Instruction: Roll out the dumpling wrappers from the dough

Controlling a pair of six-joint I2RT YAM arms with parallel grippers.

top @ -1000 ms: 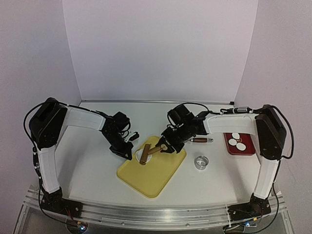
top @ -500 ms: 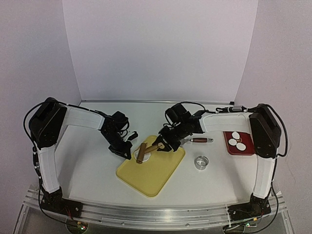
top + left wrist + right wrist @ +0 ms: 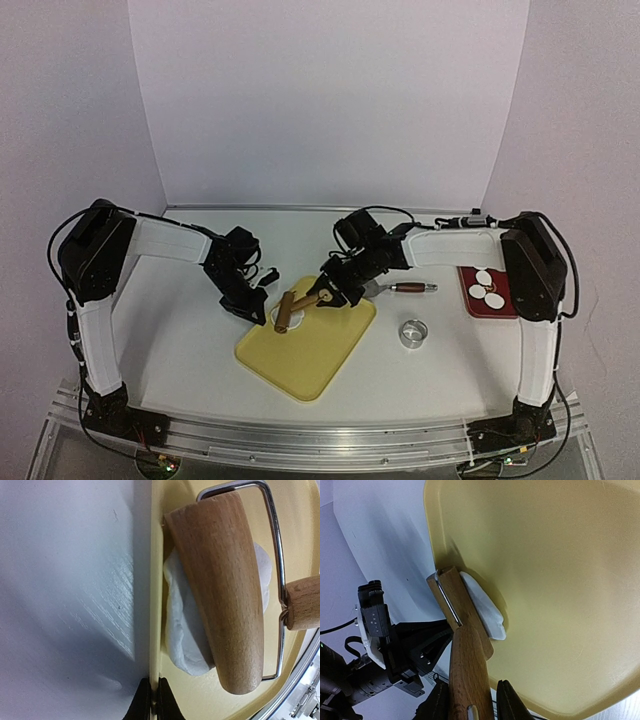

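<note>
- The dough (image 3: 180,630) is a white, uneven patch at the left end of the yellow board (image 3: 310,355), close to the board's edge.
- The rolling pin (image 3: 225,595) lies across the dough; white shows on both sides of the wooden roller.
- My right gripper (image 3: 472,702) clamps the pin's wooden handle, one finger on each side of it.
- My left gripper (image 3: 152,702) has its fingers pressed together at the board's left rim; the rim seems to run between the tips, though the wrist view shows only their ends.
- From above, my two arms meet over the board's far left end, the left gripper (image 3: 250,305) just beside the roller and the right gripper (image 3: 328,290) behind it.
- The dumpling wrappers (image 3: 488,292), three small white discs, lie on a red tray (image 3: 475,308) at the right of the table (image 3: 180,350), well apart from the board.
- A metal ring cutter (image 3: 412,332) stands on the table between board and tray.
- A brown-handled tool (image 3: 408,287) lies just beyond the cutter.
</note>
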